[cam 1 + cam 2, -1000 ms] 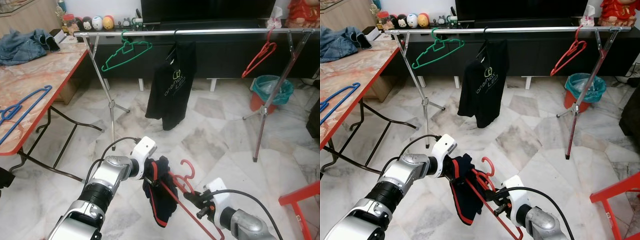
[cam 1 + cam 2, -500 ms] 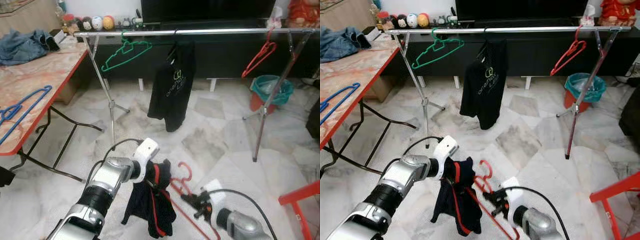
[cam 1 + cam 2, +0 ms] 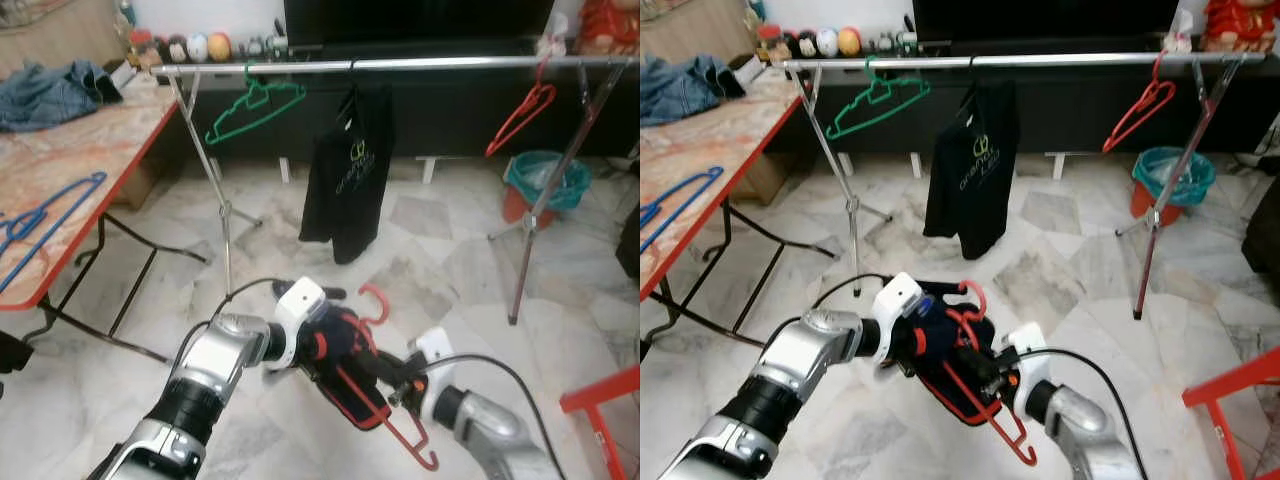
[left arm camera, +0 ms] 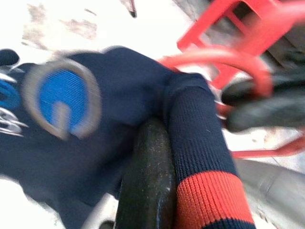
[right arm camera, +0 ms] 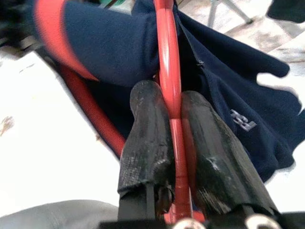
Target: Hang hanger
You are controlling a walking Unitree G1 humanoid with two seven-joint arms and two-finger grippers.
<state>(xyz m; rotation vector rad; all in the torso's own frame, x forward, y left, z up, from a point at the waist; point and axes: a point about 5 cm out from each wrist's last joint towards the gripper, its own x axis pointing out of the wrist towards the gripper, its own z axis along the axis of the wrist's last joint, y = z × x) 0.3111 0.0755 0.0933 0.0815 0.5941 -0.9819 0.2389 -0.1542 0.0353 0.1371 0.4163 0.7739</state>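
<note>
Clamped on a bar of the red hanger (image 5: 170, 90), the right gripper (image 5: 177, 143) has both black fingers pressed against the plastic, with the navy garment (image 3: 958, 365) draped just beyond them. Close to its left, the left gripper (image 3: 322, 352) is buried in that same cloth, one finger (image 4: 145, 181) under the red-banded cuff, apparently pinching it. Well beyond both stands the clothes rail (image 3: 420, 64), carrying a green hanger (image 3: 252, 106) and a black shirt (image 3: 348, 170).

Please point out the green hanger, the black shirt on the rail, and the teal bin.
green hanger (image 3: 255, 105), left eye view, on its shoulder bar
black shirt (image 3: 347, 175), left eye view, on the chest logo
teal bin (image 3: 545, 180), left eye view, on its rim
</note>
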